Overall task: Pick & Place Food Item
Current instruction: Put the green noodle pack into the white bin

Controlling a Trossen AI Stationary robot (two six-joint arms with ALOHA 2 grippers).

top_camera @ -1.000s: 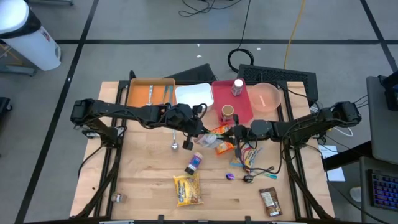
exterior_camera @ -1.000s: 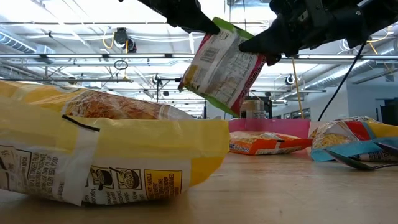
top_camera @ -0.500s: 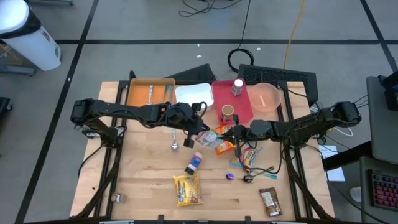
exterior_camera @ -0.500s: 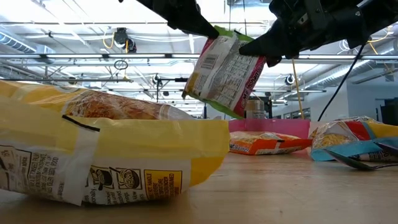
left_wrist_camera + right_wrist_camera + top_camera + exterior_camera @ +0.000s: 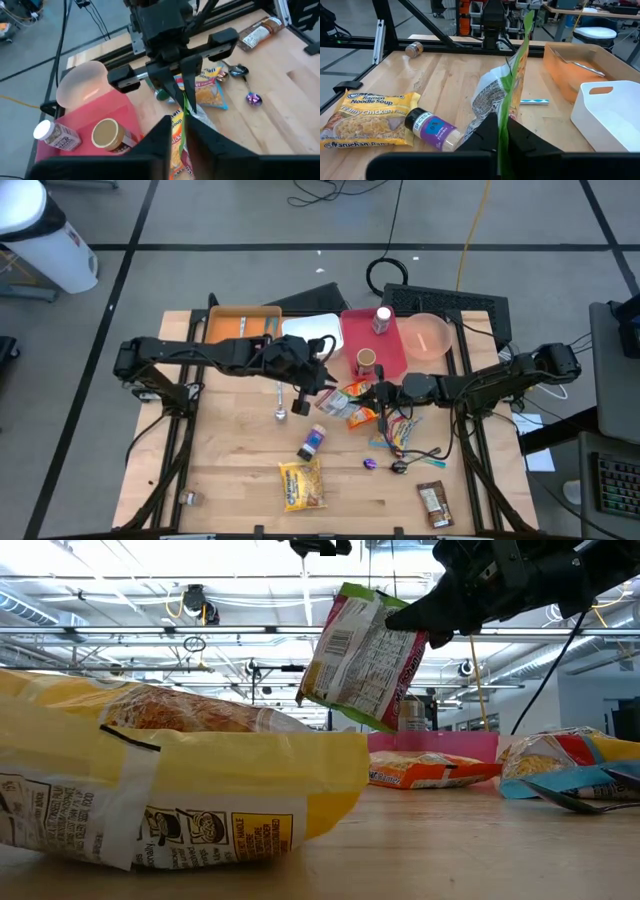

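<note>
The left gripper (image 5: 306,383) has its fingers slightly apart, seemingly clear of the snack bag (image 5: 362,655). The bag hangs above mid-table, long axis roughly upright, pinched at its top edge by the closed right gripper (image 5: 415,618), the arm now carrying it.

The small print on the back of the green-edged pink foil snack packet (image 5: 362,655), which hangs below the right gripper (image 5: 412,620), is too fine to read. In the low view the left gripper (image 5: 320,546) is cut off by the top edge, above the packet. The big yellow noodle bag (image 5: 150,780) in front runs off the left edge, and its label blurs.
</note>
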